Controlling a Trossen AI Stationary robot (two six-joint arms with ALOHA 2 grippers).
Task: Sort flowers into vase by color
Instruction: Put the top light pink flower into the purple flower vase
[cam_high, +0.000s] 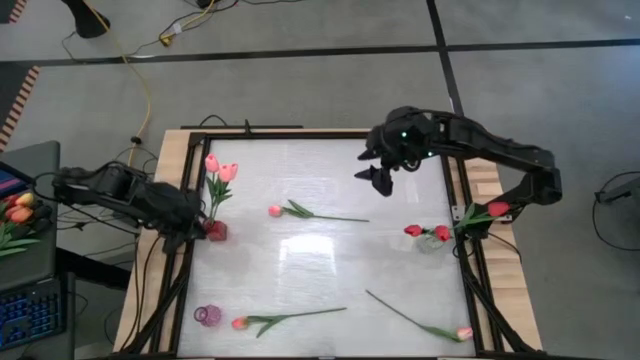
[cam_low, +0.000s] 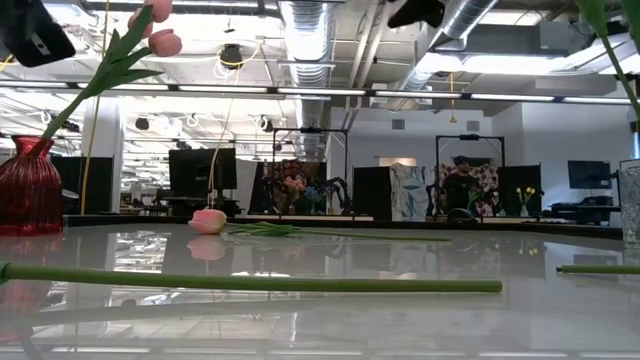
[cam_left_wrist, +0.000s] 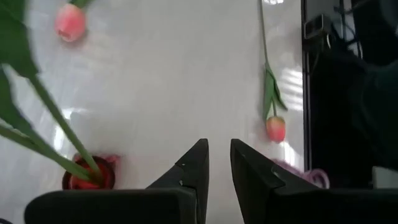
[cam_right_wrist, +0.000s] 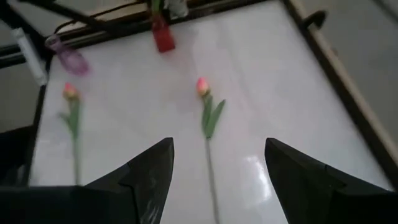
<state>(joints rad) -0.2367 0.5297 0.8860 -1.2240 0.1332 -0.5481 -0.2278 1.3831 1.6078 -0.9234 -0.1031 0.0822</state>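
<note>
High view shows purple vase (cam_high: 207, 315) upright.

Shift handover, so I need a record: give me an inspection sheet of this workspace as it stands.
Surface: white table, wood-edged.
Job's things: three pink tulips in the red vase; red tulips in the clear vase; three tulips lying loose, one mid-table.
Clutter: small purple vase, empty.
Grippers: left tool beside the red vase, nearly closed, holding nothing; right tool open, raised over the table's far half.
Cables: yellow cable on the floor.
Surroundings: orange tulips on a side stand.
</note>
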